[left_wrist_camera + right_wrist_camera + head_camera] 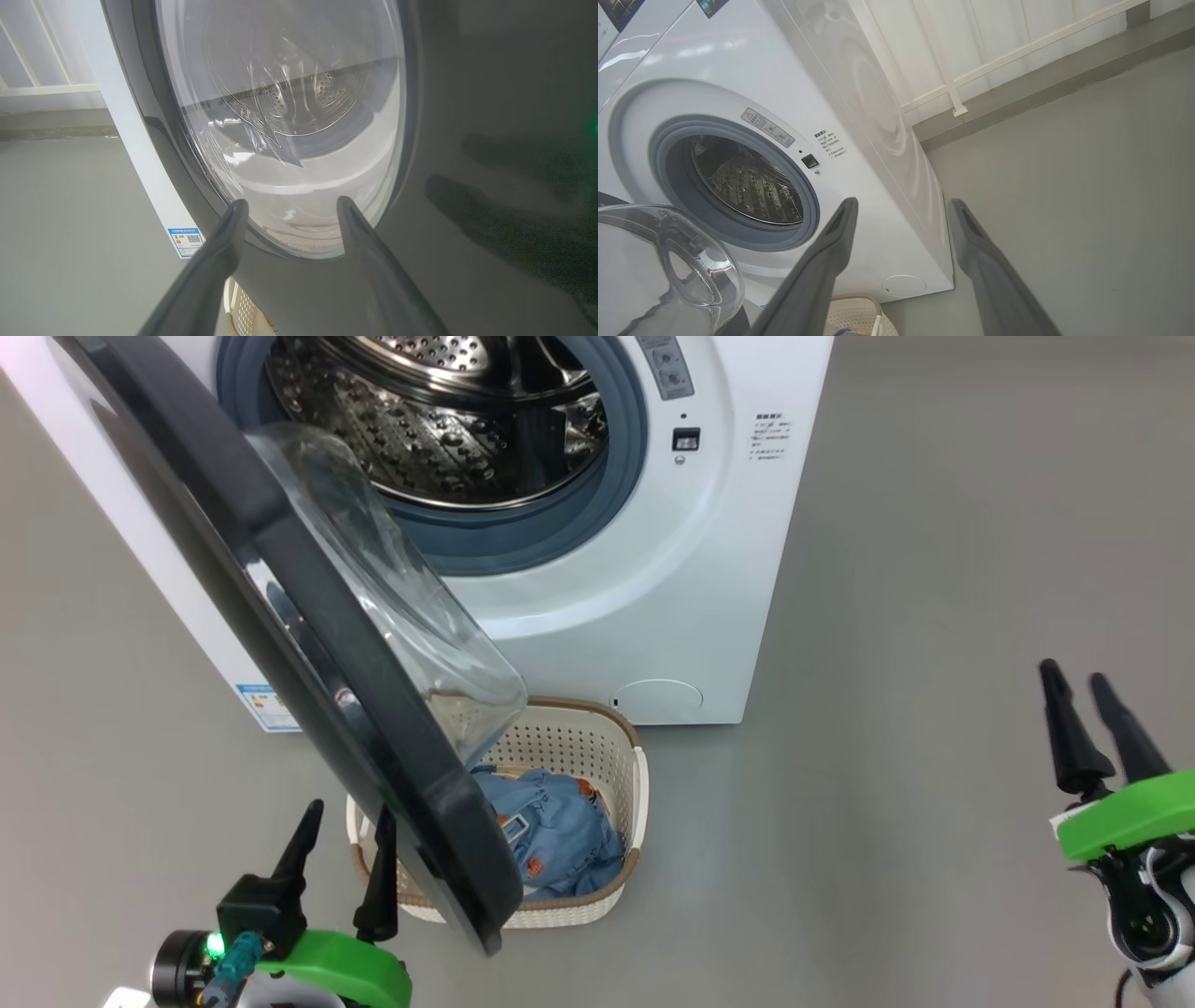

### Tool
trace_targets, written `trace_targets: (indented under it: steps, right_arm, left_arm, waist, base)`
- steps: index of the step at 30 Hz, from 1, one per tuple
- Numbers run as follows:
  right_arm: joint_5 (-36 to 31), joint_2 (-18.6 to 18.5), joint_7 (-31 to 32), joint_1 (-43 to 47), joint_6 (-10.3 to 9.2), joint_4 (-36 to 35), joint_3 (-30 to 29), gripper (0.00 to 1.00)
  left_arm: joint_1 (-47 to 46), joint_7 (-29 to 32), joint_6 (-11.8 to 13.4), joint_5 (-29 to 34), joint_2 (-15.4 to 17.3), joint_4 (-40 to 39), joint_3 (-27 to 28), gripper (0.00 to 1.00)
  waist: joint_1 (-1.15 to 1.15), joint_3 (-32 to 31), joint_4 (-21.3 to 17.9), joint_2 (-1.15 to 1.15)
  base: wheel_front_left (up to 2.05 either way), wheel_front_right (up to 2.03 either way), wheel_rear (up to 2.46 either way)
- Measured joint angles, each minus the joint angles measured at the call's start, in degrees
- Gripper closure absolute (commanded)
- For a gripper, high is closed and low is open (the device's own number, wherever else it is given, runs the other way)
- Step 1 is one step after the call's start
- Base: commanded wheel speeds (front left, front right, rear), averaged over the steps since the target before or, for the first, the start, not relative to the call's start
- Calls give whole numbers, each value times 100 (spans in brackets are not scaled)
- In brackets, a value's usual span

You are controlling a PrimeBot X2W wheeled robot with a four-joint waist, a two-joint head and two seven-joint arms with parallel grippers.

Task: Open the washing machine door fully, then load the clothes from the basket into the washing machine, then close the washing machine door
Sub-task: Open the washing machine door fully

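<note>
Since the washing machine door [280, 569] stands part-open over the basket [639, 775] at six o'clock, it likely wants a steady push from its inner side toward nine o'clock, the left gripper [351, 809] beside it and right gripper [1073, 672] at four o'clock both spread, empty.

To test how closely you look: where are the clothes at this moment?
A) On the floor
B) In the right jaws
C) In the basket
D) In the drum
C: the clothes lie in the basket in front of the washer, partly hidden by the open door.
</note>
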Motion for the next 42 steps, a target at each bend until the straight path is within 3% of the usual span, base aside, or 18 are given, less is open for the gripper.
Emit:
trace_targets:
  steps: [8,15,24,42]
  right_arm:
    - [-2871,951,-7,836,0,-282,-1790,0]
    - [-4153,1724,178,1587,0,-1038,-2363,0]
    - [-4862,2238,637,2251,0,-1958,-2516,0]
    - [-5100,2328,920,2506,0,-2393,-2606,0]
  left_arm:
    - [30,0,0,0,-1,-5,5,0]
    - [160,0,-2,0,1,-3,18,0]
    - [175,0,-8,0,4,-3,22,0]
    - [250,0,-25,0,3,1,25,0]
  waist:
    - [0,-122,-43,0]
    - [0,-215,-38,0]
    - [0,-279,-45,0]
    - [0,-276,-48,0]
  base:
    - [0,0,0]
    - [0,0,0]
    - [0,0,0]
    - [0,0,0]
